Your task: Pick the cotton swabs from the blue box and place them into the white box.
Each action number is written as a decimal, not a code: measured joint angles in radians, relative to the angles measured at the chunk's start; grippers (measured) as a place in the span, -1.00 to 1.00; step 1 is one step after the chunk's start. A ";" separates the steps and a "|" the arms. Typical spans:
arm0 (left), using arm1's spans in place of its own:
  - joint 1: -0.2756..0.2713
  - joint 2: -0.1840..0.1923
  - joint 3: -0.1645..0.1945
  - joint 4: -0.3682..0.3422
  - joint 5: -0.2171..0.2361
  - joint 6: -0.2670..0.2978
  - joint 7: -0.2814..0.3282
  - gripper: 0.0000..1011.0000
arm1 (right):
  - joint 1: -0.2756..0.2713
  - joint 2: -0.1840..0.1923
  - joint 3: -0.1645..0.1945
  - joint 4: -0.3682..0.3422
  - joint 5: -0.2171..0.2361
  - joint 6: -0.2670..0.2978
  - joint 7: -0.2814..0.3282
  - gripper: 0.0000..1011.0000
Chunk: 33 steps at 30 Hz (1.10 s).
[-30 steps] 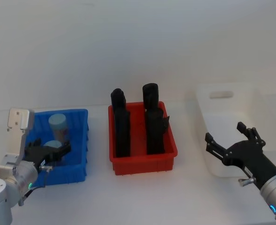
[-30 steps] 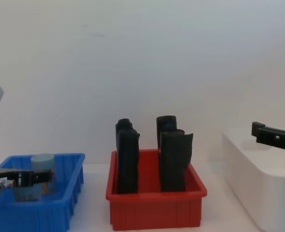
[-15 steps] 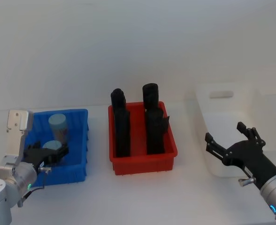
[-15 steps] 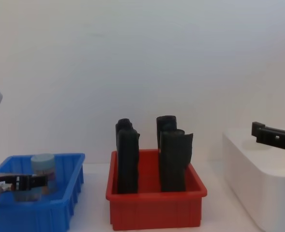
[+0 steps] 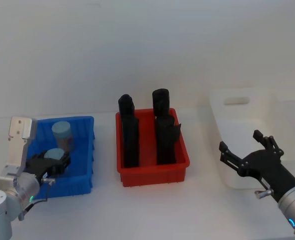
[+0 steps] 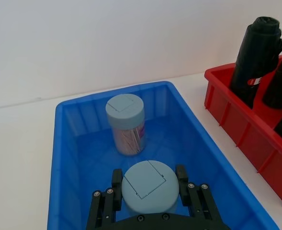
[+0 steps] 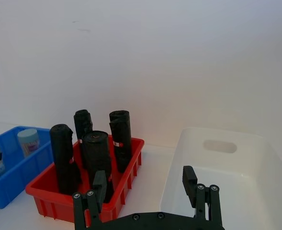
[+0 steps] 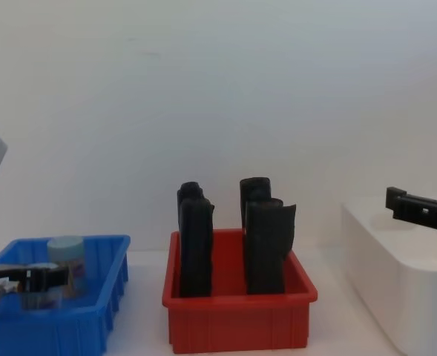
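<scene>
Two jars of cotton swabs stand in the blue box (image 5: 88, 150). The nearer jar (image 5: 54, 154) sits low in the box between the fingers of my left gripper (image 5: 52, 162). In the left wrist view the fingers (image 6: 117, 179) press against both sides of its pale blue lid (image 6: 148, 189). The second jar (image 6: 125, 122) stands upright farther back in the box, free of the gripper. My right gripper (image 5: 241, 142) hangs open and holding nothing at the near left corner of the white box (image 5: 242, 115).
A red bin (image 5: 152, 172) holding several tall black upright items (image 5: 162, 125) stands between the blue box and the white box. A plain white wall rises behind the table. Bare tabletop lies in front of all three containers.
My left gripper has sunk lower into the blue box and its fingers have drawn in around the nearer jar. The right arm has not moved.
</scene>
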 joint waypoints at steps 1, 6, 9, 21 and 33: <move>0.001 0.000 0.000 -0.003 0.002 0.000 -0.001 0.32 | 0.000 0.000 0.000 0.000 0.000 0.000 0.000 0.98; 0.009 0.006 -0.002 -0.038 0.014 -0.003 -0.007 0.32 | 0.000 0.000 0.000 0.000 0.000 0.000 0.000 0.98; 0.014 0.011 -0.004 -0.068 0.023 -0.003 -0.015 0.32 | 0.000 0.000 0.000 0.000 0.000 0.000 0.000 0.98; 0.030 0.038 -0.012 -0.204 0.064 0.033 -0.078 0.32 | 0.000 0.000 0.000 0.000 0.000 0.000 0.000 0.98; 0.021 0.064 -0.016 -0.330 0.090 0.140 -0.212 0.32 | 0.000 0.000 0.000 0.000 0.000 0.000 0.000 0.98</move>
